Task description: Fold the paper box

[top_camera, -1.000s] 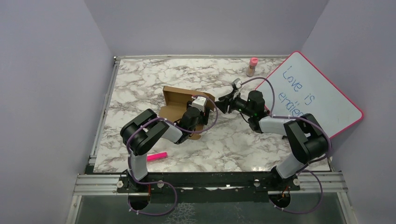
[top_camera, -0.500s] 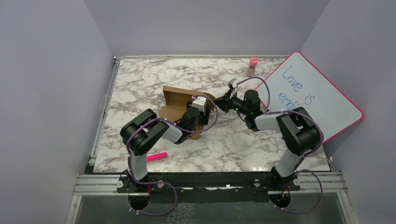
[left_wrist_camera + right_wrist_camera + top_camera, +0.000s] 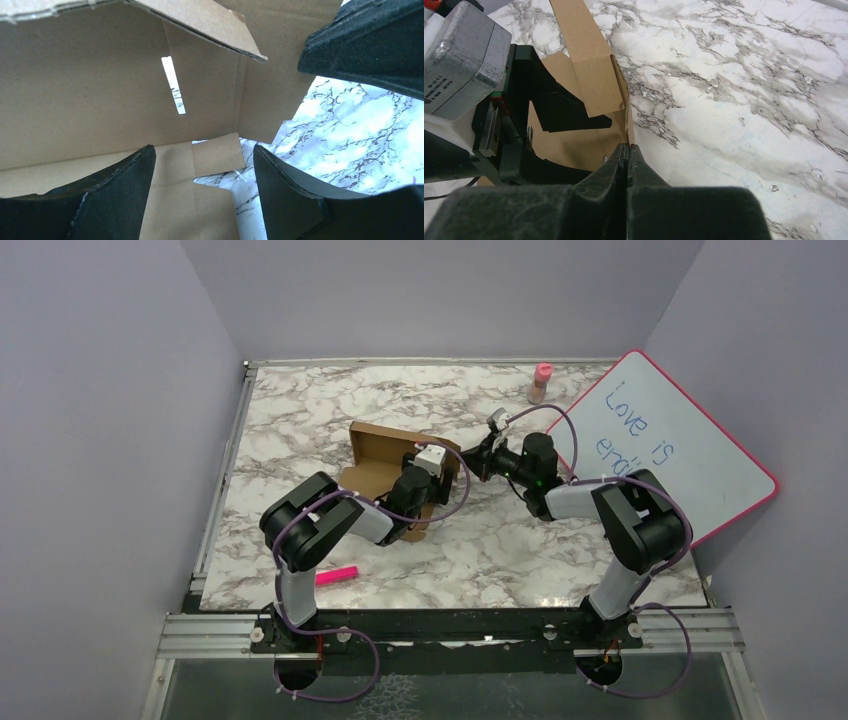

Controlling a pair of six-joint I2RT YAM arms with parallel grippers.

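The brown paper box (image 3: 378, 455) lies half-folded in the middle of the table, with its walls partly raised. My left gripper (image 3: 428, 485) is open and hangs over the box's inside; in the left wrist view (image 3: 205, 170) its fingers straddle the floor panel (image 3: 165, 200) and a small tab (image 3: 218, 155), holding nothing. A slit (image 3: 173, 85) shows in the raised wall. My right gripper (image 3: 468, 465) is shut at the box's right wall; in the right wrist view (image 3: 627, 146) the wall's thin edge (image 3: 628, 125) runs into the closed tips.
A pink marker (image 3: 335, 575) lies near the left arm's base. A pink-capped bottle (image 3: 541, 382) stands at the back right. A pink-framed whiteboard (image 3: 690, 445) leans at the right. Purple walls enclose the table.
My right gripper closed at the box's right wall edge, then held still. My left gripper stayed over the box.
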